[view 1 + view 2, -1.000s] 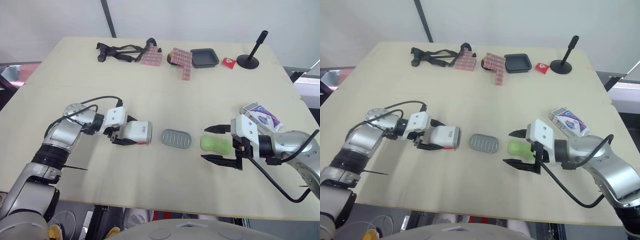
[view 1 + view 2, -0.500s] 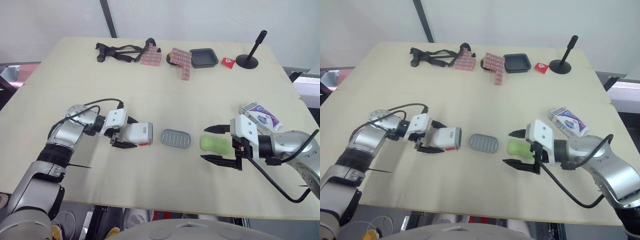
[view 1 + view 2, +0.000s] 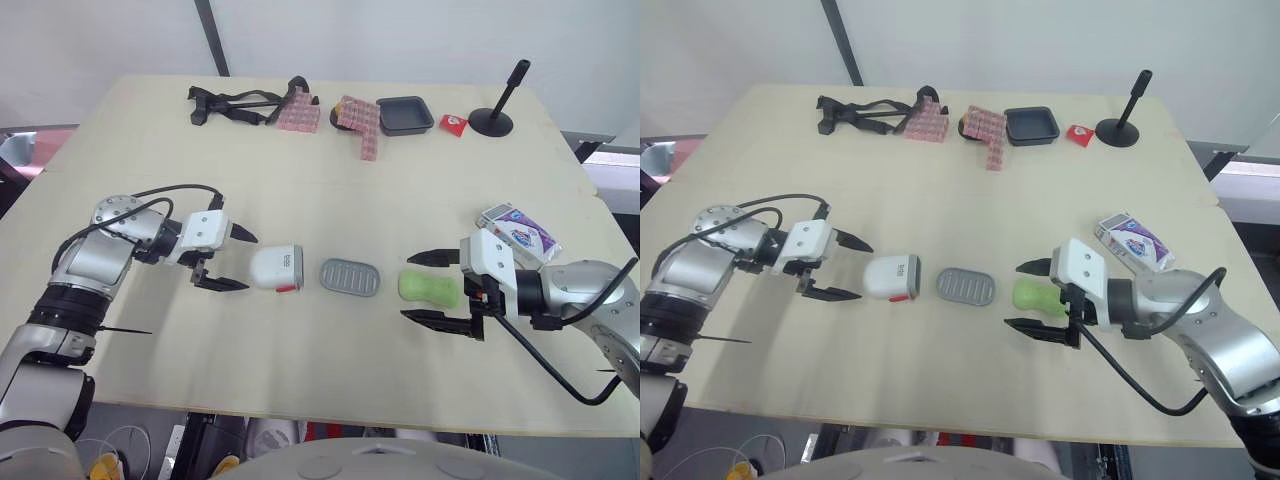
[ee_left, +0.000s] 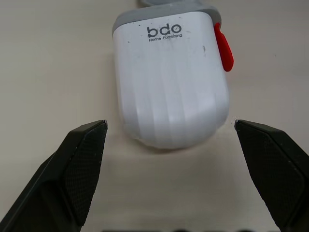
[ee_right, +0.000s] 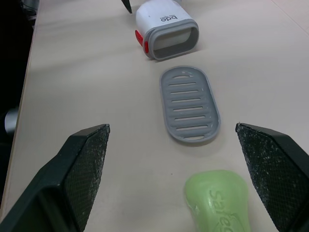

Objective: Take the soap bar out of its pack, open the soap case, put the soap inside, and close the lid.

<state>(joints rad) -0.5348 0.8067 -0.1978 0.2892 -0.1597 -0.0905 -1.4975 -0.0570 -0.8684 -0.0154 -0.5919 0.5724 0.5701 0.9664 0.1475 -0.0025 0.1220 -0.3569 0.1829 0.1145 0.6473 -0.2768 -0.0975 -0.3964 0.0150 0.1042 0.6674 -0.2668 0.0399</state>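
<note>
The white soap case [image 3: 277,268] with a red latch lies on its side on the table, its open mouth facing the grey ribbed tray [image 3: 351,277] that lies flat just right of it. My left gripper [image 3: 231,260] is open and sits a little left of the case, apart from it. The green soap bar [image 3: 430,287] lies bare on the table right of the grey tray. My right gripper [image 3: 432,288] is open, one finger on each side of the soap. The soap pack [image 3: 520,233], a white and purple box, lies farther right.
Along the table's far edge lie a black strap tool [image 3: 235,102], two pink patterned pieces [image 3: 300,116], a dark tray [image 3: 407,115], a small red packet [image 3: 456,124] and a black stand [image 3: 496,121]. The table's front edge is close to both arms.
My left gripper let go of the white case and drew back to the left, opening wide. The case stays on the table. The right arm has not moved.
</note>
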